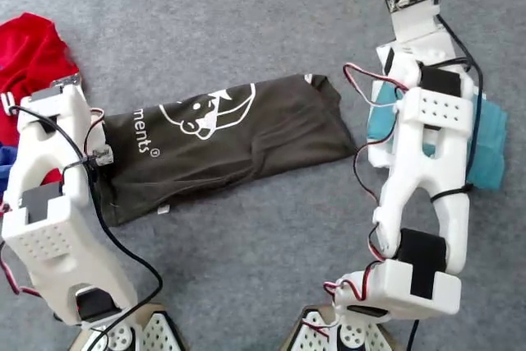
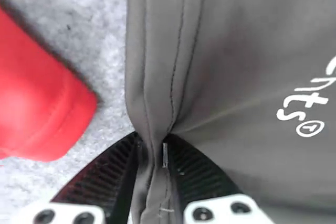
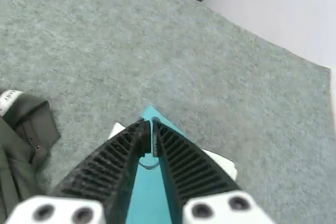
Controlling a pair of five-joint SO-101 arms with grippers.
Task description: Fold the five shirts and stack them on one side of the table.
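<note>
Shirts are being folded, and the dark shirt [image 1: 238, 141] lies long and narrow in the middle of the table [image 1: 246, 30]. The left gripper [image 2: 154, 140] pinches its end seam tight. The right gripper [image 3: 151, 124], jaws almost closed, is raised over the teal shirt [image 1: 489, 150] at the right side; I cannot tell if it grips. Next, I think, the pinched end must be carried over to fold the dark shirt in half. It has white letters and a picture on it.

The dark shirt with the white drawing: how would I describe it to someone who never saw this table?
On the grey table, look to the middle: the dark shirt lies folded in a long strip there, one end pinched by the left gripper. Unlike the red shirt and teal shirt at the sides, it is dark olive with white print.
</note>
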